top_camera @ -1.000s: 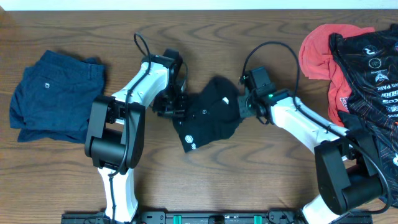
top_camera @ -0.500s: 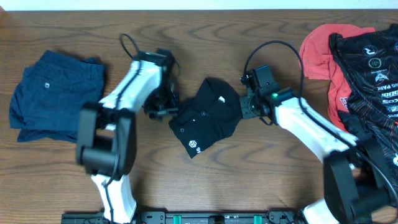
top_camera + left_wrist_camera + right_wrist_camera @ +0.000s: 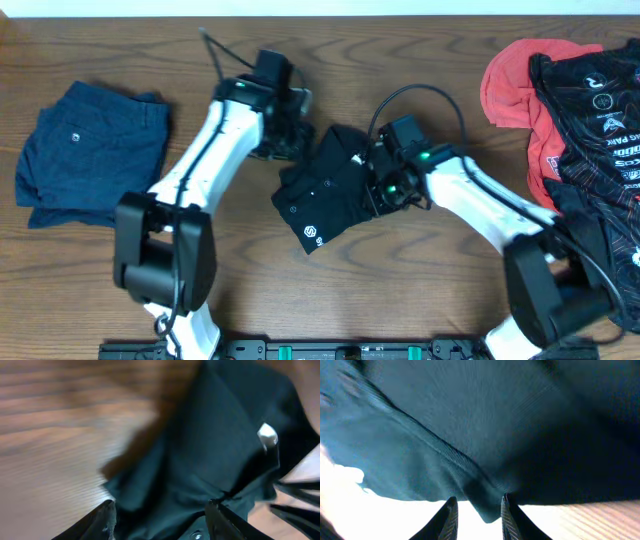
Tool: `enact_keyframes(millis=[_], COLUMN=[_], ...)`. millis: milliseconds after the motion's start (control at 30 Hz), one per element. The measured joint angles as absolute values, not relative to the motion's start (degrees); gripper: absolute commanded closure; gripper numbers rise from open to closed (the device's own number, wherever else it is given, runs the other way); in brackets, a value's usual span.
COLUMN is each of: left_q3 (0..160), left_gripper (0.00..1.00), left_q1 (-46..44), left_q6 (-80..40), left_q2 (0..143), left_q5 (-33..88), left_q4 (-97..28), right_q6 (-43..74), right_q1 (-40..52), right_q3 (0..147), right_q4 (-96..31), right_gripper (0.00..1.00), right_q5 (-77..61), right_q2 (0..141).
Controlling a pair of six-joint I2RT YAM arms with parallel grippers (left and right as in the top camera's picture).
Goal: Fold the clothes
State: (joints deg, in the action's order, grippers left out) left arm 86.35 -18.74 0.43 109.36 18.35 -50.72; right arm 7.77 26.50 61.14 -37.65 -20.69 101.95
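The clothes, black trousers (image 3: 325,195) with a small white logo, lie bunched in a rough fold at the table's middle. My left gripper (image 3: 286,138) hovers at their upper left edge. In the left wrist view its fingers (image 3: 107,521) stand wide apart, open, with black fabric (image 3: 210,455) lying between and beyond them, and the left gripper (image 3: 162,522) grips nothing. My right gripper (image 3: 380,186) sits on the trousers' right side. In the right wrist view it (image 3: 477,520) is open a little, and a loose corner of the fabric (image 3: 487,505) hangs between the fingers.
Folded navy blue shorts (image 3: 90,155) lie at the far left. A red cloth (image 3: 510,90) and a black printed jersey (image 3: 595,110) are heaped at the right edge. Bare wooden table (image 3: 420,290) shows along the front.
The left gripper swung up and right to the trousers' upper left edge and widened. The right gripper moved toward the front along the trousers' right side.
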Motion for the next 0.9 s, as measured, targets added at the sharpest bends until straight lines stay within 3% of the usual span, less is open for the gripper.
enact_keyframes(millis=[400,667,900], left_q3=[86.3,86.3,86.5], left_gripper=[0.38,0.39,0.40], left_q1=[-20.8,-19.7,-19.5], left_q6=[6.3,-0.6,-6.2], left_q2=[119.3,120.1,119.8], left_q5=[16.0,14.1,13.2], left_q4=[-49.0,-48.3,-51.9], right_q6=[8.0,8.1,8.1], right_q1=[25.3,23.6,23.5], right_q3=[60.7,60.6,60.6], right_q4=[-28.1,-15.6,-15.1], right_gripper=[0.71,0.69,0.59], right_q5=[-14.8,-9.5,-7.8], right_q2=[105.8,105.8,105.8])
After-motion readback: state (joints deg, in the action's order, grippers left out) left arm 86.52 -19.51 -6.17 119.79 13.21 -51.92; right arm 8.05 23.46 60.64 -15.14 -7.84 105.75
